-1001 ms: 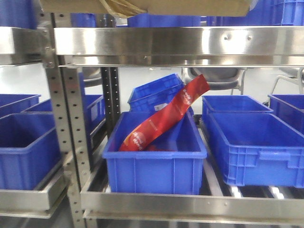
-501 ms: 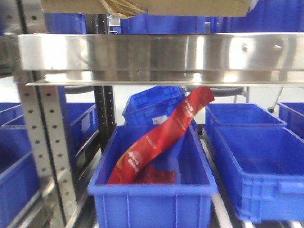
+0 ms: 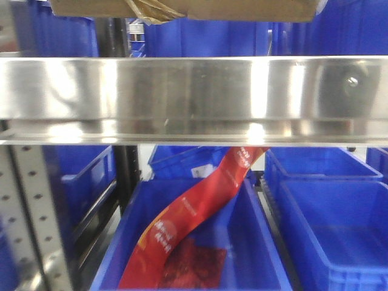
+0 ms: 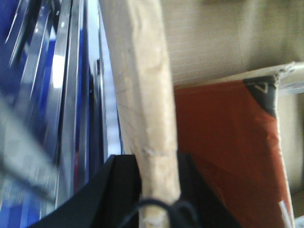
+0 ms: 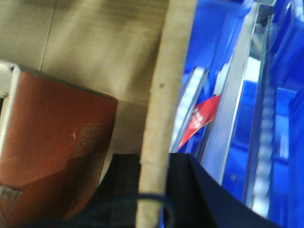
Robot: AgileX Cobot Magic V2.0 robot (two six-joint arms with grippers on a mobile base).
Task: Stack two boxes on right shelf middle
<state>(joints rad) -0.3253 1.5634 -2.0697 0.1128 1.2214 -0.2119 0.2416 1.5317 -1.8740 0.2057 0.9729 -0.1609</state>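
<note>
A brown cardboard box [image 3: 242, 8] with peeling yellowish tape [image 3: 151, 8] hangs at the top of the front view, just above the shiny steel lip of the right shelf middle [image 3: 194, 97]. My left gripper [image 4: 156, 164] is shut on one cardboard wall [image 4: 142, 85] of this box. On the opposite wall [image 5: 164, 80], my right gripper [image 5: 154, 161] is shut too. An orange-red flat item [image 4: 223, 152] lies inside the box, also seen in the right wrist view as the orange-red item [image 5: 52, 137]. The shelf surface itself is hidden behind the lip.
Below the lip stands a blue bin [image 3: 254, 242] holding a long red packet [image 3: 194, 212]. More blue bins [image 3: 339, 206] sit to the right and behind. A perforated upright [image 3: 30, 212] stands at the left. Blue crates [image 3: 206, 36] fill the space behind the box.
The view has closed in on the shelf. The steel lip has grown and dropped lower in the frame. The box stays at the top edge, held by both grippers.
</note>
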